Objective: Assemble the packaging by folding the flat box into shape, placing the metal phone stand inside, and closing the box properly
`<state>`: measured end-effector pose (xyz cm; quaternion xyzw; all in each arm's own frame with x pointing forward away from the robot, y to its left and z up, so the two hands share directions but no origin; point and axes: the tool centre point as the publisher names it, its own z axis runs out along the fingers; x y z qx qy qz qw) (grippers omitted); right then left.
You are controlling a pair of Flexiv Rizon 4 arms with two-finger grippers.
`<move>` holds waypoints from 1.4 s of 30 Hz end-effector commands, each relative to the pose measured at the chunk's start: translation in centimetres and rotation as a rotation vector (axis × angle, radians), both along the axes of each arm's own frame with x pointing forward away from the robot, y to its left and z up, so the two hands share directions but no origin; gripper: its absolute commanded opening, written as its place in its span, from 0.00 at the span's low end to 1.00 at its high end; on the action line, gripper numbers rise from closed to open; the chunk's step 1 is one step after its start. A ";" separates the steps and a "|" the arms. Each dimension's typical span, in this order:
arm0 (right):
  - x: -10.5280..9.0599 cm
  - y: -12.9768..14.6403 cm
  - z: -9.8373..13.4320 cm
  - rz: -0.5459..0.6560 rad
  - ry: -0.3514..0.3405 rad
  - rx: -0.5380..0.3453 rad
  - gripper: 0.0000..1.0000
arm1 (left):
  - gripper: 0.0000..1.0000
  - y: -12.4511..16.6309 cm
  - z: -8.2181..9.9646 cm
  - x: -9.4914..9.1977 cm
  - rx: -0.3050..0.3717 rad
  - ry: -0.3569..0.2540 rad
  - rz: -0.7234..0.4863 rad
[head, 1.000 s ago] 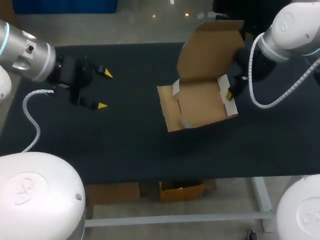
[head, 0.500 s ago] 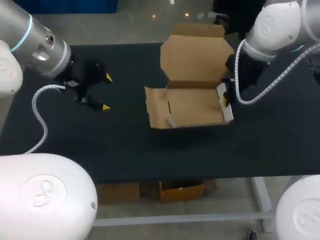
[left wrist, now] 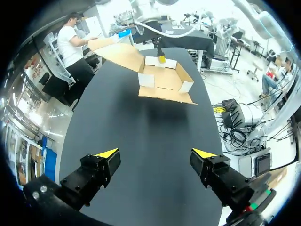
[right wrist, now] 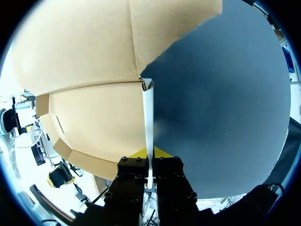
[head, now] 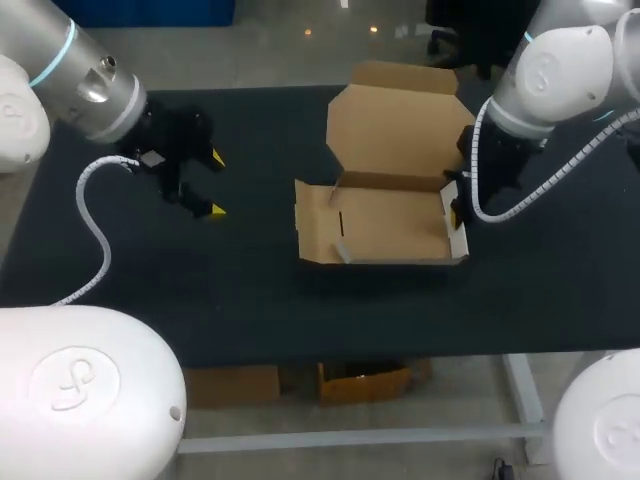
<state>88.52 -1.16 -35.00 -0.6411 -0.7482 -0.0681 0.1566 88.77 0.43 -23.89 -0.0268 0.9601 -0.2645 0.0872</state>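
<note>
The brown cardboard box [head: 385, 222] is held open just above the black table, its lid [head: 395, 128] standing up at the far side. My right gripper [head: 455, 206] is shut on the box's right side wall. In the right wrist view that wall's white edge [right wrist: 148, 113] runs straight out from between the closed yellow tips of the right gripper [right wrist: 149, 152]. My left gripper [head: 214, 184] hangs open over bare table, well left of the box. In its own view the left gripper [left wrist: 155, 153] has the box [left wrist: 162, 81] far ahead of it. No metal phone stand shows in any view.
Black tabletop [head: 250, 280] stretches between the left gripper and the box. The table's front edge [head: 330, 355] runs well below the box. My right arm's white cable [head: 490, 215] loops beside the box's right end.
The right gripper has swung the box round from a tilted, raised pose to hang nearly level and square to the table's front edge. The left arm has turned and shifted slightly, its gripper staying open.
</note>
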 end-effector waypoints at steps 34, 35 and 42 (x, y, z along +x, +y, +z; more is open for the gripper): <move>0.8 3.7 -0.4 0.007 0.276 -0.197 0.00 | 1.00 0.5 -0.8 0.5 -0.022 -0.008 0.005; 0.8 3.8 -0.5 0.004 0.279 -0.201 0.00 | 1.00 0.5 -0.8 0.5 -0.022 -0.008 0.005; 0.5 3.9 -0.8 -0.009 0.310 -0.241 0.00 | 1.00 0.5 -0.8 0.5 -0.022 -0.008 0.005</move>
